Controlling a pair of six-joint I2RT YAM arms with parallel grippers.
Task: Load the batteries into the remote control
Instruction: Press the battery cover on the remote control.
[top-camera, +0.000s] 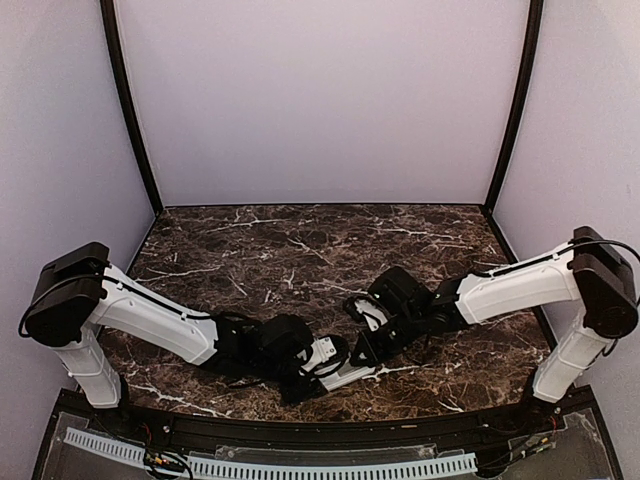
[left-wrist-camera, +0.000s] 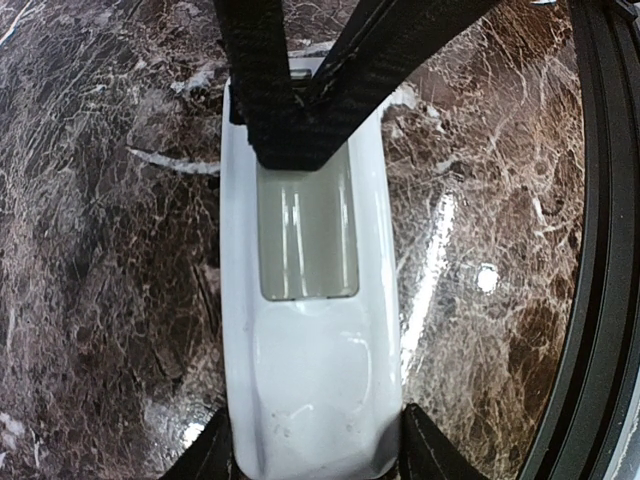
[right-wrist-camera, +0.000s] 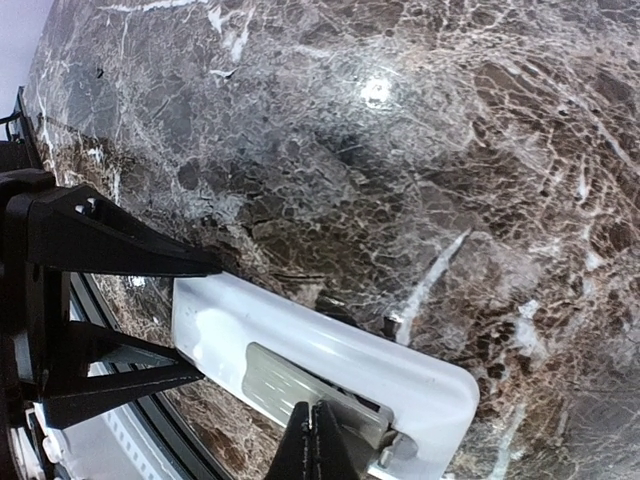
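A: Remote control (left-wrist-camera: 310, 380), position?
B: White, plain back up, lying near the front edge of the table (top-camera: 300, 240); bay contents unclear.
A: Claws?
B: Left gripper (left-wrist-camera: 315, 452) clasps its two long sides; right gripper (right-wrist-camera: 318, 440) clenched, tips at the bay.

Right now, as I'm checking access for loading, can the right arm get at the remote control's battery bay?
Probably yes. The left fingers grip the remote control by its sides, back up, so the battery bay lies uncovered, and the shut right fingers sit at one end of it.
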